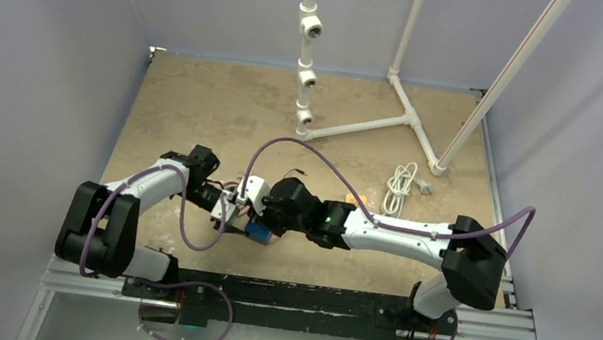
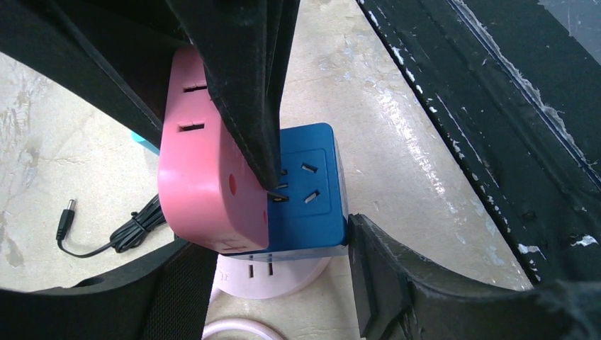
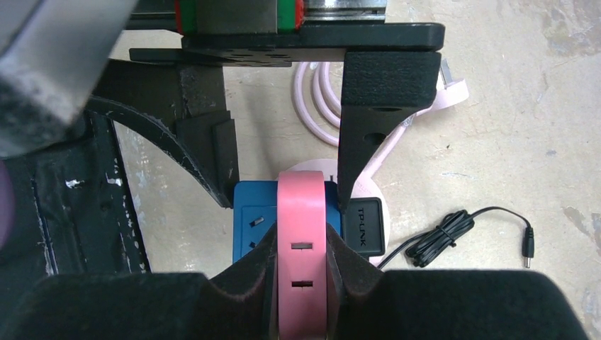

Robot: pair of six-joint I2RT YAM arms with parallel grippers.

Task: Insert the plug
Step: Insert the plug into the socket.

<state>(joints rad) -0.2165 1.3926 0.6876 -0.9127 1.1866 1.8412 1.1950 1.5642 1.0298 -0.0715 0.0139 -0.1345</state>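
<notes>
Clamped: left claw (image 1: pixel 228 207), right claw (image 1: pixel 259 221), facing each other.

From 12 o'clock in the left wrist view, a right gripper finger (image 2: pixel 248 85) hides the pins of the pink plug (image 2: pixel 205 191). In the top view the blue socket cube (image 1: pixel 256 232) is mostly covered.

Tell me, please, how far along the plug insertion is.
Done: the left fingers brace the blue socket cube, and the right fingers grip the pink plug. In hand: a prong shows at the cube's face, not fully seated. Left: press flush, release.
</notes>
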